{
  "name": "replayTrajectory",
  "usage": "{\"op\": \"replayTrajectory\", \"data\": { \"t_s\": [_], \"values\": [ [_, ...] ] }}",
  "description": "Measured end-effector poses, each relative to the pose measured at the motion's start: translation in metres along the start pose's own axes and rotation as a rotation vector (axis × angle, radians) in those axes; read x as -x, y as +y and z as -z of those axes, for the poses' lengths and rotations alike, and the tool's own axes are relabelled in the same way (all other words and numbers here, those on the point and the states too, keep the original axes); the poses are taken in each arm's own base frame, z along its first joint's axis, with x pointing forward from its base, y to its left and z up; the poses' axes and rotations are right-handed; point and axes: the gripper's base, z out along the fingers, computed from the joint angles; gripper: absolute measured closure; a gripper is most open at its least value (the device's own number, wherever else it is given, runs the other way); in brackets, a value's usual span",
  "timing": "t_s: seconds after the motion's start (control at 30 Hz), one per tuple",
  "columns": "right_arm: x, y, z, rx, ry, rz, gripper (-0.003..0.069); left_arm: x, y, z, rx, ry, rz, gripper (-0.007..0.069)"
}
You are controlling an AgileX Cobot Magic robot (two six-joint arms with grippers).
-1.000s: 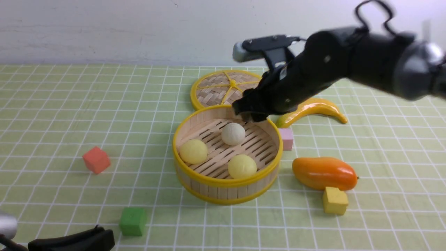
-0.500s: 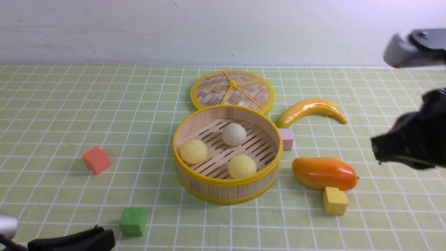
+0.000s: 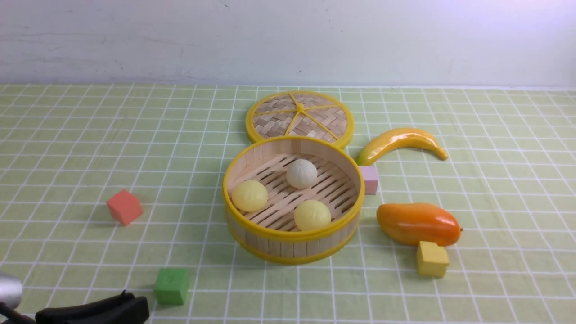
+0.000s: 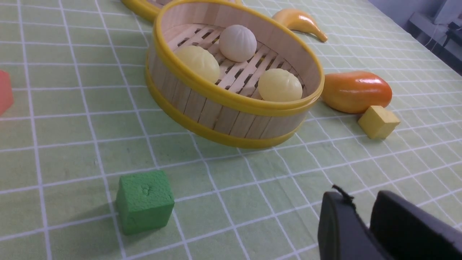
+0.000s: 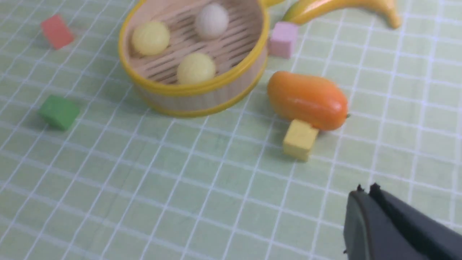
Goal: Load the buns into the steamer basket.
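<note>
The steamer basket stands mid-table with all three buns on its slatted floor. Two are pale yellow and one is off-white and pleated. The basket and buns also show in the left wrist view, and the basket in the right wrist view. My left gripper is held above the table at the near left, empty. In its wrist view the left gripper has its jaws close together. My right gripper is shut and empty, high off to the right, and out of the front view.
The flat woven lid lies behind the basket. A banana, pink cube, orange mango and yellow cube lie to its right. A red cube and green cube lie to its left.
My right arm pulled back from over the basket's far rim, swept to the right and left the front view. The buns and basket stayed put. The left arm has not moved.
</note>
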Motion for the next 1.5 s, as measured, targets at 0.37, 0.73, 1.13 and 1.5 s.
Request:
{"op": "replayTrajectory", "data": {
  "t_s": [0.37, 0.73, 1.13, 1.5],
  "values": [
    [-0.155, -0.043, -0.062, -0.296, -0.323, -0.174, 0.0669, 0.0, 0.0, 0.0, 0.0, 0.0, 0.0, 0.048],
    [-0.181, -0.05, -0.076, -0.356, -0.283, -0.085, 0.0669, 0.0, 0.0, 0.0, 0.0, 0.0, 0.0, 0.047],
    [-0.181, -0.05, -0.076, -0.356, -0.283, -0.085, 0.066, 0.0, 0.0, 0.0, 0.0, 0.0, 0.0, 0.0459],
    [-0.181, -0.05, -0.076, -0.357, -0.283, -0.084, 0.0655, 0.001, 0.0, 0.0, -0.003, -0.015, 0.0, 0.0449]
  ]
}}
